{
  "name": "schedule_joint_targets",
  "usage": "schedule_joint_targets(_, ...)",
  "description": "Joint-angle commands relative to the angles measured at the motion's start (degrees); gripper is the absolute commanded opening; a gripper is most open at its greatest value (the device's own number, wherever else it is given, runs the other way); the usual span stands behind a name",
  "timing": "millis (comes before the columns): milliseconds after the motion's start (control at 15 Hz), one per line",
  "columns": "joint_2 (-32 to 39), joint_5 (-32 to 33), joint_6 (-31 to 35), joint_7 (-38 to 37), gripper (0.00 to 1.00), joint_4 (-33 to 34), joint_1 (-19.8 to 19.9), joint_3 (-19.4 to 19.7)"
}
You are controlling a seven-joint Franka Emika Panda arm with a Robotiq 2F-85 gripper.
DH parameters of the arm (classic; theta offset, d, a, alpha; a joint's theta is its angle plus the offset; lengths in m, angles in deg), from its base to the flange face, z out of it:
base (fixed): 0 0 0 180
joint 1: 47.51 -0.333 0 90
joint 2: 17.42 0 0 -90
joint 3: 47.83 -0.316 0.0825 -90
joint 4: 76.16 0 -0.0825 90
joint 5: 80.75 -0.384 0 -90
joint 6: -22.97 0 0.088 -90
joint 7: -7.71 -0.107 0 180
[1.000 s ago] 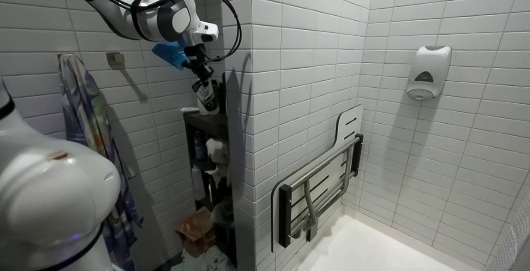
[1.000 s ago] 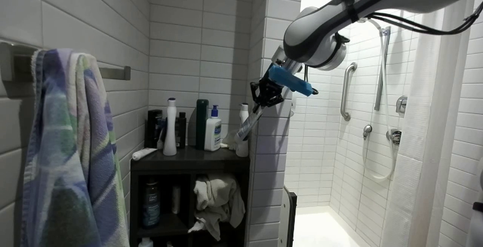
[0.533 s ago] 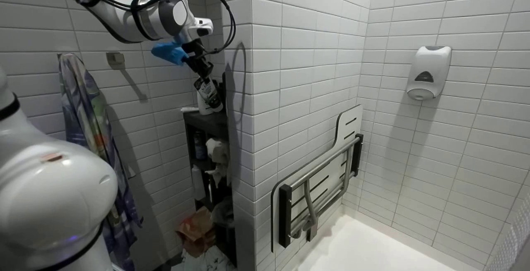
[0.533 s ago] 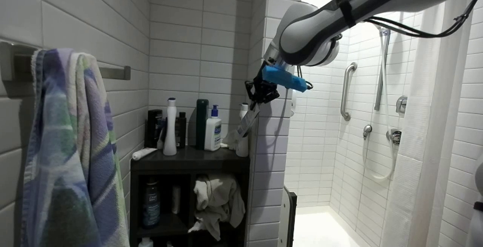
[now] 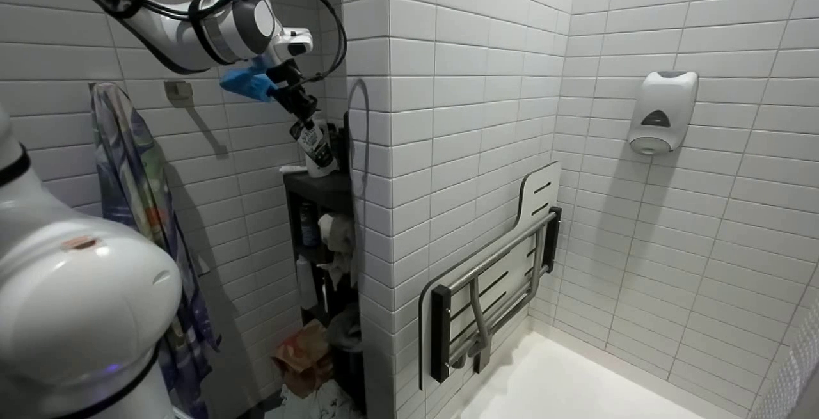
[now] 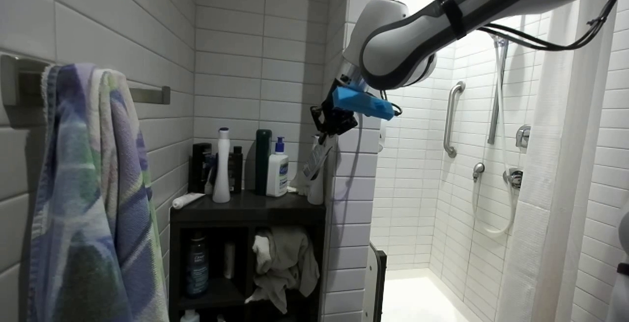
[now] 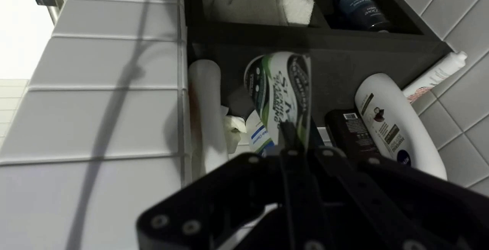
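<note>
My gripper (image 7: 296, 137) is shut on the flat end of a tube (image 7: 280, 89) with a white, green and black label. The tube hangs tilted below the fingers; it also shows in both exterior views (image 5: 315, 144) (image 6: 316, 161). The gripper (image 6: 323, 137) is above the right end of the dark shelf top, close to the tiled wall corner. A white bottle (image 6: 316, 191) stands behind the tube and is partly covered by it; whether they touch cannot be told. A pump bottle (image 6: 278, 172) stands to its left, and in the wrist view it is partly hidden by the tube.
The black shelf unit (image 6: 245, 209) carries a tall white bottle (image 6: 222, 169), a dark green bottle (image 6: 263, 162), dark bottles and a lying white tube (image 6: 187, 200). Cloths (image 6: 285, 263) fill a compartment. A towel (image 6: 98, 189) hangs at left. The tiled wall edge (image 6: 351, 184) is close on the right.
The arm and gripper have moved left in both exterior views, carrying the tube along. The tube has come away from the wall corner and hangs more in front of the right white bottle.
</note>
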Motion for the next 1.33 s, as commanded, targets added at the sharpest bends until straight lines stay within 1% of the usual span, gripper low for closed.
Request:
schedule_joint_targets(0,0.6,1.6,-0.2,-3.3,0.01,2.0,0.3,-0.7)
schedule_joint_targets(133,0.9,0.7,0.3,-3.9,0.01,2.6,-0.1,-0.6)
schedule_joint_targets(333,2.1,0.7,1.8,-6.9,0.01,4.5,0.5,-0.5)
schedule_joint_targets(733,7.6,1.2,1.6,-10.9,0.01,10.4,1.7,1.2)
schedule_joint_targets(1000,12.4,-0.1,1.0,-13.1,0.01,15.1,0.7,3.8)
schedule_joint_targets(1267,15.6,3.1,1.8,-19.3,0.01,18.2,-0.7,4.9)
